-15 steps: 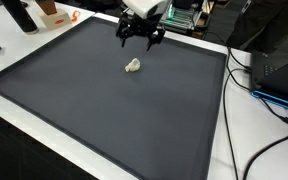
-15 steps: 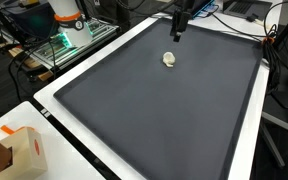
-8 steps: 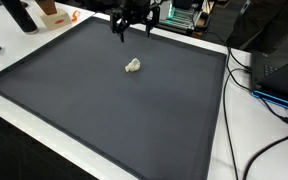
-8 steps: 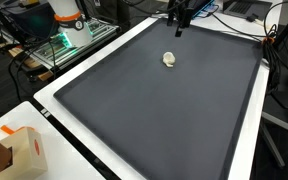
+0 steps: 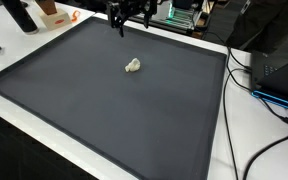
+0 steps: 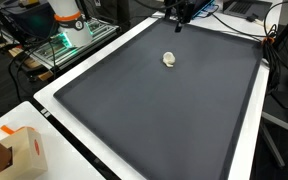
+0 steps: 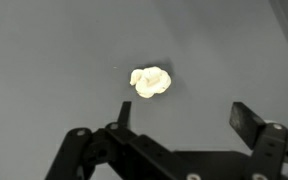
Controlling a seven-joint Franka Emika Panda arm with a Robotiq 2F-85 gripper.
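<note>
Hovering gripper [image 5: 132, 25], jaws apart; lump [image 5: 133, 66] on mat [image 5: 104, 125], cables [image 5: 246, 72] beside.

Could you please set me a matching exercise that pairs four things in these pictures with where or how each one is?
Things:
1. tool
2. pale lump
3. mat
4. cardboard box

Places and states:
A. lies on the mat, nothing touching it
B. stands on the white table, off the mat
C. open, in the air above the mat
D. dark grey, spread flat

Pairs: 1-C, 2-A, 3-D, 4-B.
</note>
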